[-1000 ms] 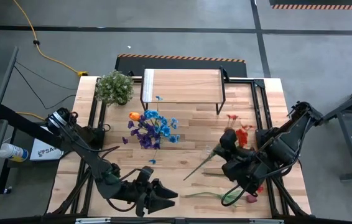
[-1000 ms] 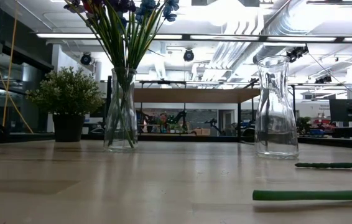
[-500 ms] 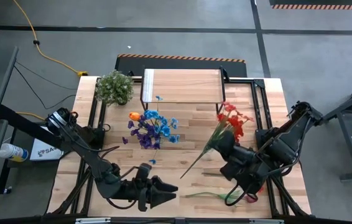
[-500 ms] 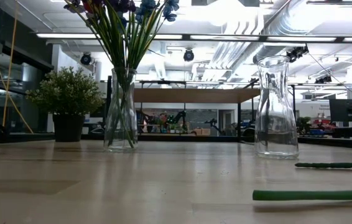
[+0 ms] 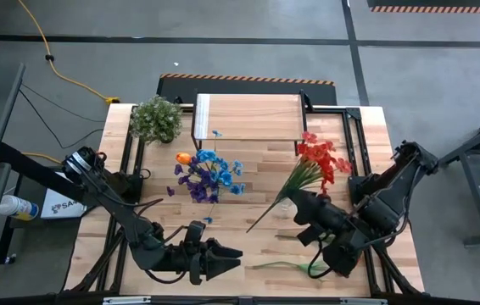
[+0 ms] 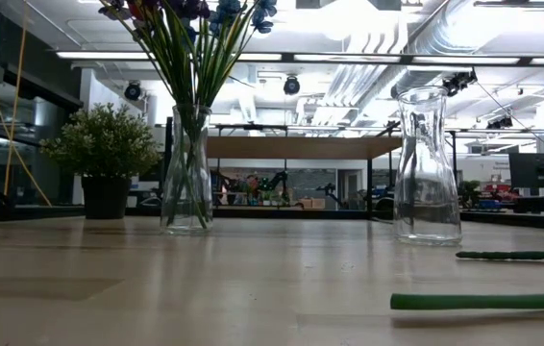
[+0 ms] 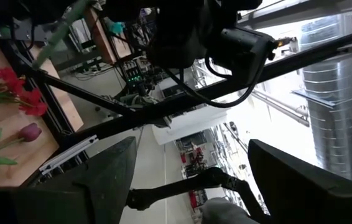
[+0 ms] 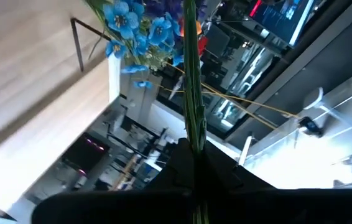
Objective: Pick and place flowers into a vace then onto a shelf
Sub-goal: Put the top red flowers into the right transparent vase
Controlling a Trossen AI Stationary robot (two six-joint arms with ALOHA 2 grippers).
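My right gripper (image 5: 298,203) is shut on a bunch of red flowers (image 5: 316,157) over the table's right half, blooms toward the far edge. My left gripper (image 5: 227,254) hovers open near the front edge with nothing between its fingers (image 7: 101,180). Blue and purple flowers (image 5: 206,174) stand with their stems in a glass vase (image 6: 187,173) at mid-table. An empty glass vase (image 6: 427,168) stands on its base to the right in the low view. The shelf (image 5: 248,117) stands at the far edge. Loose flowers (image 5: 287,266) lie flat near the front. My right gripper pinches the bundle of green stems (image 8: 193,124) between its two fingers, about midway along. The fingers come roughly level from the table's right side and lie across the stems. The bunch is lifted clear and slants, with its free stem ends (image 5: 253,227) toward the near left.
A bushy potted plant (image 5: 155,119) stands at the far left beside the shelf. Green stems (image 6: 483,301) of the loose flowers lie along the near right of the table. Black frame bars run along both table sides.
My right gripper has rolled its wrist and edged toward the table's middle. The red bunch has swung round with it, so the blooms have gone from beside the gripper toward the far edge near the shelf's right leg. My left gripper has kept its place.
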